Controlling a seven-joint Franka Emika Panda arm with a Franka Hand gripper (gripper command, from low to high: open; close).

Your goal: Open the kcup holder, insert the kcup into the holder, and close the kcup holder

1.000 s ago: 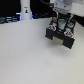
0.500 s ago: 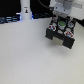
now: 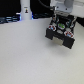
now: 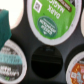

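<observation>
The kcup holder is a black box at the exterior view's right, with its tray of round pod slots pulled open. My gripper hangs straight down over the tray, close to it. Its fingers merge with the dark holder, so I cannot tell how the jaws stand. In the wrist view the kcup, with its green top and pale rim, sits in a tray slot. It shows as a small green spot in the exterior view. An empty round slot lies beside it.
A pod with a dark and white top and a pod with a reddish top fill neighbouring slots. A teal-green block shows at the wrist view's edge. A white bottle-like object stands at the table's back.
The gripper stays over the open holder with almost no shift. The green spot of the kcup shows in the tray from half a second ago.
</observation>
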